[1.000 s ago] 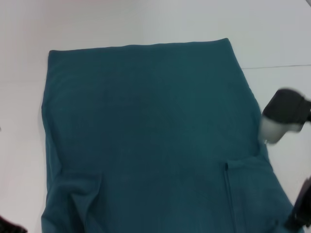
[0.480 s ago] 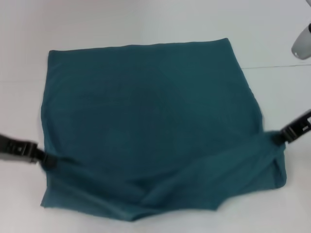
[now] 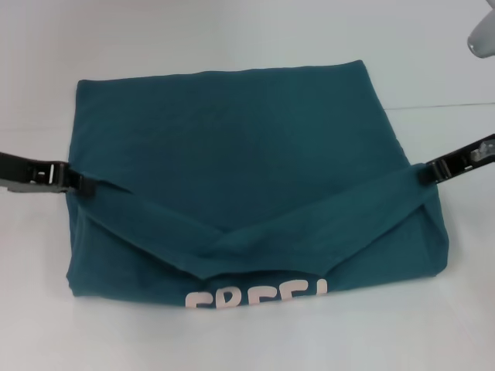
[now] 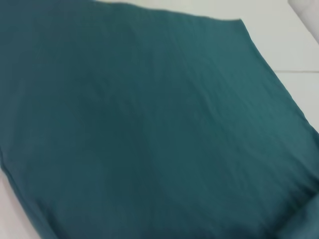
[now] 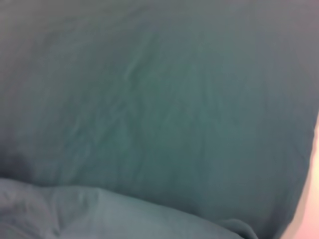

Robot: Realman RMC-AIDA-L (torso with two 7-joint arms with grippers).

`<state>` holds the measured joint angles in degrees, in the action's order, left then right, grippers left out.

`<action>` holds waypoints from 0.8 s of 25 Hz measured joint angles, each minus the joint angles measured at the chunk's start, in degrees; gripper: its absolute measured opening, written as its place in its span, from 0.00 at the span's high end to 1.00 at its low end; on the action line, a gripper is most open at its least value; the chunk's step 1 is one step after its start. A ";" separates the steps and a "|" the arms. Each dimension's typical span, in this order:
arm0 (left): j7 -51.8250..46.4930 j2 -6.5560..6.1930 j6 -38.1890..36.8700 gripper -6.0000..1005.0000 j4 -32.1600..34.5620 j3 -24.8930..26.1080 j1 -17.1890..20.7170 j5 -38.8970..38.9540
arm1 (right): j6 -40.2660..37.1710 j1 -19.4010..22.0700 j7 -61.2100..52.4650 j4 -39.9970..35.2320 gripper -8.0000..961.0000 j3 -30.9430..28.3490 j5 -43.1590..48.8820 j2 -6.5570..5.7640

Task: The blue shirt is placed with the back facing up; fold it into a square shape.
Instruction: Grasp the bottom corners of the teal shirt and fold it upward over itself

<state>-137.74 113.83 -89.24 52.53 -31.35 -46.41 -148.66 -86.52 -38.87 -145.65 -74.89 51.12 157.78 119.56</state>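
The blue shirt [image 3: 232, 147] lies spread on the white table, plain side up, and it fills the left wrist view [image 4: 149, 124] and the right wrist view [image 5: 159, 109]. Its near part is lifted and folded back toward the far side, sagging in the middle, with white block lettering [image 3: 255, 297] showing underneath. My left gripper [image 3: 80, 185] is shut on the folded edge's left corner. At the right corner my right gripper [image 3: 425, 171] is shut on the cloth. Both hold the corners a little above the shirt's side edges.
The white table [image 3: 232, 39] surrounds the shirt on all sides. A seam line [image 3: 448, 106] runs across it at the right. A pale rounded object [image 3: 481, 35] shows at the top right corner of the head view.
Both grippers have carried the shirt's near edge up and away from me over the last second. The fold now reaches mid-shirt, and white lettering has come into sight underneath.
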 joint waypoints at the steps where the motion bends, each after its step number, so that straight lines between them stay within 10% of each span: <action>1: 0.05 0.04 0.87 0.95 -0.16 -0.12 -0.16 0.01 | 0.97 -0.08 -0.20 0.38 0.97 -0.24 -0.01 -0.01; 20: 3.35 0.44 11.74 0.95 -4.36 -0.89 -0.66 6.49 | 12.92 1.24 -0.83 5.07 0.97 -4.43 -6.20 -0.01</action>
<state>-134.39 114.27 -77.50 48.17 -32.24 -47.08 -142.16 -73.60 -37.64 -146.47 -69.82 46.69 151.58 119.55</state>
